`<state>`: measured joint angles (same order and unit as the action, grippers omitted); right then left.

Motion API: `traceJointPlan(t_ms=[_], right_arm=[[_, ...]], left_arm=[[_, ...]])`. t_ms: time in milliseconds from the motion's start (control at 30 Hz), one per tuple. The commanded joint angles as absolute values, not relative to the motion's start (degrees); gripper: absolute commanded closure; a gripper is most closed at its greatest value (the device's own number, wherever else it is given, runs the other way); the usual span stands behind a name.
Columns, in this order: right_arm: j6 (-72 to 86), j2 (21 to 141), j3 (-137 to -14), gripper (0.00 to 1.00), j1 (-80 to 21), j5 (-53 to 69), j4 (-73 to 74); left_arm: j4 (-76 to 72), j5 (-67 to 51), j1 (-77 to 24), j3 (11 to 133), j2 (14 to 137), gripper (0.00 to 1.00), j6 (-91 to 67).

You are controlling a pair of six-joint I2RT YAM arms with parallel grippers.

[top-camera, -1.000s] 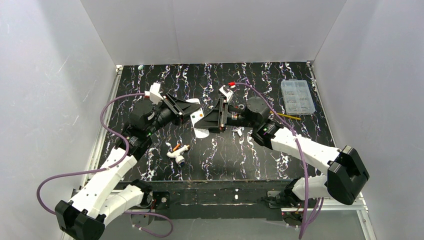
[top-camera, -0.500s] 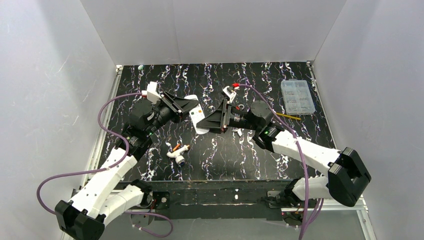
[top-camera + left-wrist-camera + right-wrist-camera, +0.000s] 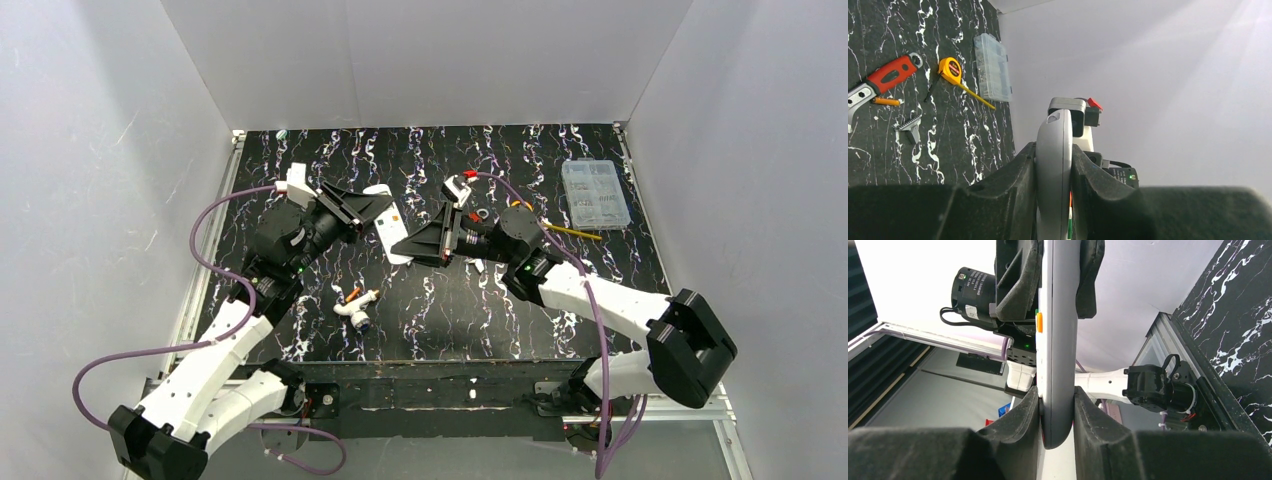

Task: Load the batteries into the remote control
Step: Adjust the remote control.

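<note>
The white remote control (image 3: 389, 222) is held off the table between both grippers, left of the table's middle. My left gripper (image 3: 372, 207) is shut on its far end. My right gripper (image 3: 407, 243) is shut on its near end. In the left wrist view the remote (image 3: 1053, 150) stands edge-on between my fingers (image 3: 1013, 175). In the right wrist view the remote (image 3: 1055, 340) runs edge-on from my gripper (image 3: 1057, 402) up to the left gripper's pads. One orange battery (image 3: 352, 294) lies on the table near the front. Another orange battery (image 3: 886, 101) lies beside the wrench.
A white tube tool (image 3: 357, 310) lies next to the front battery. A red-handled wrench (image 3: 890, 75), a yellow tape measure (image 3: 949, 68) and a clear plastic box (image 3: 596, 193) lie to the right. A small grey-white piece (image 3: 910, 124) lies near the wrench.
Both grippers have raised the remote and shifted it a little toward the far left. The right arm has hardly moved.
</note>
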<state>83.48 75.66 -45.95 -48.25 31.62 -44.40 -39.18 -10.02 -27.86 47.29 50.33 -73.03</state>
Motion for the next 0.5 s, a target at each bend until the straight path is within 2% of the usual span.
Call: traceJointPlan(t_ms=[0,33,100,133,167,200,300,467], right_arm=[[83.72,75.58,-46.56,0.94,-48.65,31.69,-51.33],[83.02,75.51,-46.81,0.99,-48.61,32.16,-50.38],[77.67,74.58,-48.08,0.99,-48.60,32.61,-44.49],[73.77,73.67,-49.50,0.99,-48.60,32.20,-38.49],[68.06,72.53,-51.48,0.99,-48.60,31.08,-30.66],[62.20,71.45,-54.27,0.99,-48.71,29.00,-21.03],[46.92,69.92,-63.36,0.99,-49.04,20.60,2.75],[30.46,71.89,-72.15,0.99,-49.55,5.52,25.15]], left_arm=[[-40.37,-8.41,-27.86,46.97,48.49,0.91,-71.20],[-39.32,-8.13,-27.86,47.12,48.33,0.76,-71.19],[-34.87,-7.10,-27.88,47.72,47.27,0.34,-71.00],[-31.36,-6.13,-27.86,48.44,46.45,0.18,-70.51],[-26.67,-4.63,-27.80,49.46,45.41,0.06,-69.59],[-21.62,-2.91,-27.81,50.72,44.30,0.02,-68.16],[-7.81,1.06,-27.77,56.36,42.79,0.02,-63.36],[9.49,1.71,-27.77,66.60,45.81,0.02,-60.60]])
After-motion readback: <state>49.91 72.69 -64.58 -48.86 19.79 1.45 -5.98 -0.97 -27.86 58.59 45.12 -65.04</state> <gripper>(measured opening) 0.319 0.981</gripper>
